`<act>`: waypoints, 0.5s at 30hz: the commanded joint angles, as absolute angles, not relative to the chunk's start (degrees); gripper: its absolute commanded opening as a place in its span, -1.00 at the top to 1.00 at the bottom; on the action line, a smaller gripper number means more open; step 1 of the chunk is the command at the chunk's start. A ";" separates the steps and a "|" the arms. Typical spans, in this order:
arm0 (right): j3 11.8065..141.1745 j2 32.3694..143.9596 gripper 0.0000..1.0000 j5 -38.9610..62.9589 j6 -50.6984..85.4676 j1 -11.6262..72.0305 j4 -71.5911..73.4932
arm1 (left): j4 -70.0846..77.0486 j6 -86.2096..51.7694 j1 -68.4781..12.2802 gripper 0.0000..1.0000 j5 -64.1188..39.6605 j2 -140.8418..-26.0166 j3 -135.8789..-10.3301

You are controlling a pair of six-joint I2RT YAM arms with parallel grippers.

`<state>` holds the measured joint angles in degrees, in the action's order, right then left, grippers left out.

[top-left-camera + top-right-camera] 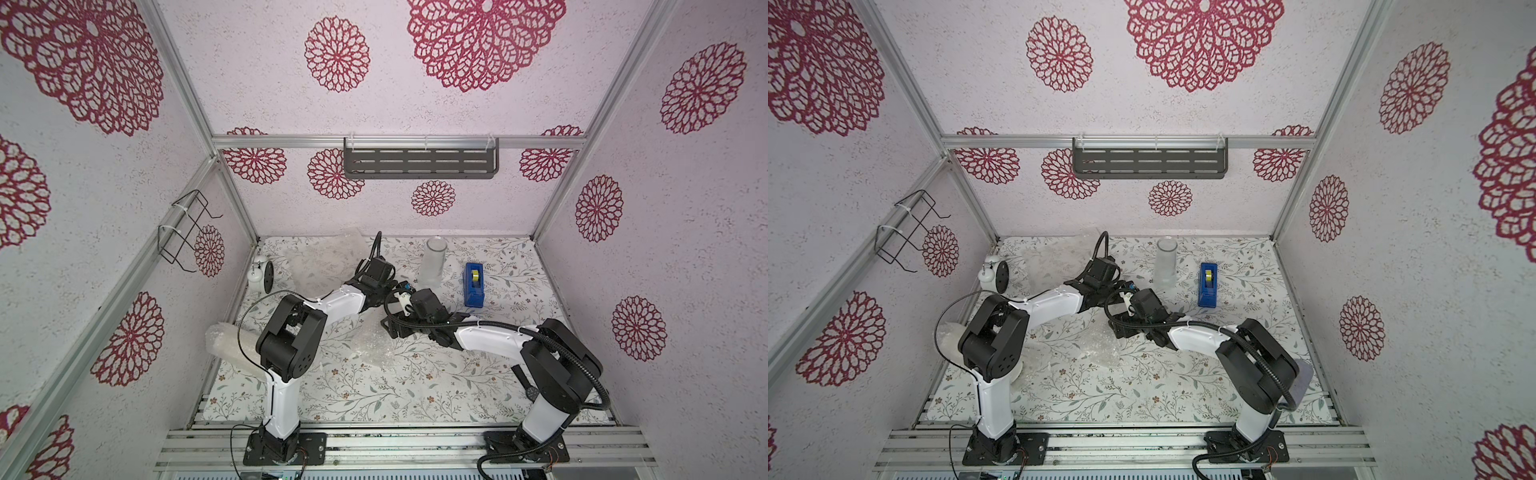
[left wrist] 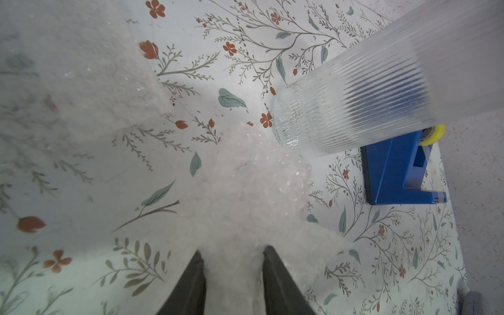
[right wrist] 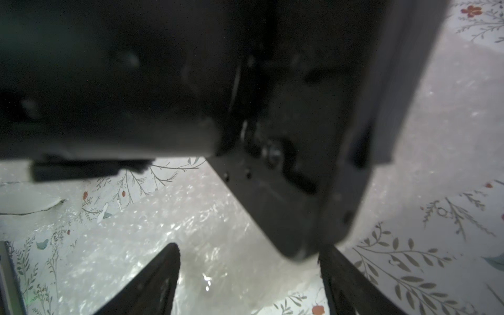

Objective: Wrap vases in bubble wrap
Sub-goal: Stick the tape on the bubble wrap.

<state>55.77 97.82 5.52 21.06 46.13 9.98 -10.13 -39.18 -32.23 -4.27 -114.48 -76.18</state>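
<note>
While in left gripper, bubble wrap.

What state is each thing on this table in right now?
glass vase: upright, unwrapped.
wrapped vase: lying down, already wrapped.
left end effector: shut on held bubble wrap.
held bubble wrap: crumpled.
right end effector: open, empty.
tape dispenser: standing, roll loaded.
spare bubble wrap: lying loose at the back.
</note>
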 commanded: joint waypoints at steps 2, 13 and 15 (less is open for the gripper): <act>57.24 96.15 -0.68 3.41 21.97 47.61 9.06 | -19.91 -39.18 -34.45 0.30 -7.30 -118.21 -73.17; 52.74 90.69 -0.54 -0.29 22.65 47.09 8.51 | -19.85 -39.18 -34.41 0.30 -7.33 -118.04 -72.77; 53.20 91.89 -0.48 1.53 22.85 47.58 9.14 | -19.69 -39.15 -34.45 0.30 -7.30 -118.12 -72.86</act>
